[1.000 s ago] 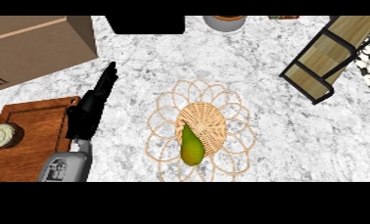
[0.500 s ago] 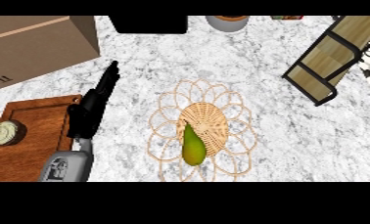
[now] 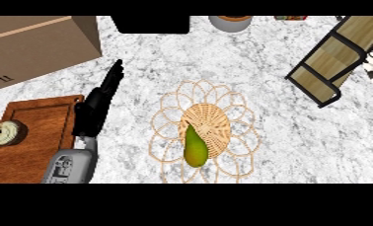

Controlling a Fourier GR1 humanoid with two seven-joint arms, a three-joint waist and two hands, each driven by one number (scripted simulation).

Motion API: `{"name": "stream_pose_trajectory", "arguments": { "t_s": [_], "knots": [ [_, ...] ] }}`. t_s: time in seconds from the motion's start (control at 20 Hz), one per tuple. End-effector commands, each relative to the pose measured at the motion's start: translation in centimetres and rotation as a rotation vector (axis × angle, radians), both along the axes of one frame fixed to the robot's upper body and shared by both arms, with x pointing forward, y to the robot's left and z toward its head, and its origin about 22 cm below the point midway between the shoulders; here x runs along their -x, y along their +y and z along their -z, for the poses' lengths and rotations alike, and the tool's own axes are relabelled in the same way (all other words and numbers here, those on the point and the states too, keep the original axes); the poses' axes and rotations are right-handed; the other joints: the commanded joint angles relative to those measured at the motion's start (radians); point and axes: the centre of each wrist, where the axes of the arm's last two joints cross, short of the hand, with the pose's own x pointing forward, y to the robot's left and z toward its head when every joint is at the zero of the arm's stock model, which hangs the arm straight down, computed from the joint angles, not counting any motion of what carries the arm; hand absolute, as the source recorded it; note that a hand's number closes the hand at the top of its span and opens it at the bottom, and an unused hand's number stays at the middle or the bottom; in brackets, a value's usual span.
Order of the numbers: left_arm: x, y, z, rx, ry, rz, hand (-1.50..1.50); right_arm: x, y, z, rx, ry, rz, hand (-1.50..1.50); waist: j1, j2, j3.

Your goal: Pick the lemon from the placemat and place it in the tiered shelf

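**Lemon not yet taken**

The pear-shaped lemon [image 3: 194,146] lies on the placemat [image 3: 166,121], toward its near side. My left hand [image 3: 98,105], left of the placemat, has straight fingers [image 3: 114,73], holding nothing. I judge the lemon light, firm and smooth; I'd grasp its broad end

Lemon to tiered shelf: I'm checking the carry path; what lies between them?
Head view: between the lemon and the tiered shelf lie only the placemat edge and bare marble counter.
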Motion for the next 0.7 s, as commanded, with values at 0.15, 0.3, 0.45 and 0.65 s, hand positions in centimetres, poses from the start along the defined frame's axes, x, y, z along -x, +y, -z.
{"name": "stream_pose_trajectory", "arguments": {
  "t_s": [0.15,0.3,0.45,0.65],
  "knots": [
    [-0.4,2.3,-0.4,0.008,0.008,0.014,0.00,-3.0,2.2,0.2,0.084,-0.081,0.018,1.50,-0.002,0.000,0.000],
    [-0.8,-0.3,-1.0,0.000,-0.003,0.005,0.00,-5.2,2.4,1.4,0.092,-0.083,0.033,1.50,0.001,0.000,0.000],
    [-0.3,1.2,-0.8,-0.020,-0.003,0.001,0.00,-6.5,3.1,4.0,0.117,-0.122,0.068,1.50,0.000,0.000,0.000],
    [0.1,-2.1,-1.7,0.010,0.004,-0.004,0.00,-8.6,3.2,3.8,0.176,-0.207,0.008,1.50,0.008,0.002,0.001]
  ]
}}
